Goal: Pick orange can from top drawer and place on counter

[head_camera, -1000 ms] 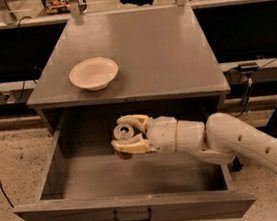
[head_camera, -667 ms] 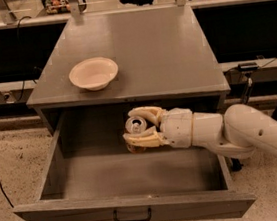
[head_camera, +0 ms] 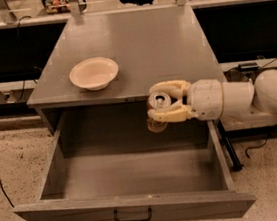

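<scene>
Orange can [head_camera: 157, 124] was clamped in the gripper [head_camera: 153, 102] at the counter's [head_camera: 136, 47] front edge, above the top drawer [head_camera: 136, 211]; clearance over that edge was judged necessary before placement.

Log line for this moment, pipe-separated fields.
gripper: shut on orange can | location: above open top drawer, by counter front edge | placement: not yet done | bowl: on counter, left of gripper
</scene>
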`<state>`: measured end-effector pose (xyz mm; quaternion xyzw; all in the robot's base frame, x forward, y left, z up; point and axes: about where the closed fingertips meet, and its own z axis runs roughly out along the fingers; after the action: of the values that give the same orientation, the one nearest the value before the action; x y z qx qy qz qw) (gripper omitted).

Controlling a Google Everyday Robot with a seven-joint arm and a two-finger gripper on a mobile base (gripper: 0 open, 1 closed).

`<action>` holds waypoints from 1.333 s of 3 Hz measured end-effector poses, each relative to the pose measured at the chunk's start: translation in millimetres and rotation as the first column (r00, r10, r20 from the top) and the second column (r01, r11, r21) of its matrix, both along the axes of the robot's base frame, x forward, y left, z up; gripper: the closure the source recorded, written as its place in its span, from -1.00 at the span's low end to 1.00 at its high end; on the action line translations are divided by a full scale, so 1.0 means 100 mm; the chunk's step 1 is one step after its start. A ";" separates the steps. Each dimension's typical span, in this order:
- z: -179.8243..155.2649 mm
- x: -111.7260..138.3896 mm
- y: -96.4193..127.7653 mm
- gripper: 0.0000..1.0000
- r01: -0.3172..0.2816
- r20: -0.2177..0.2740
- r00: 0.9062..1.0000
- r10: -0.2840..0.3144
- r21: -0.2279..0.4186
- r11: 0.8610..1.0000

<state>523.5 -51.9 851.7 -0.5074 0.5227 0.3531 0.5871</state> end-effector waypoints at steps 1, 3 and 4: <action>0.38 0.09 -0.15 1.00 -0.089 0.048 0.995 0.088 0.034 0.995; 0.94 0.30 -0.30 1.00 -0.223 0.047 0.974 0.220 0.065 0.973; 1.04 0.49 -0.22 1.00 -0.194 -0.041 0.980 0.196 0.054 0.980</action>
<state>572.4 -73.5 956.2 -0.5333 0.4749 0.4332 0.5499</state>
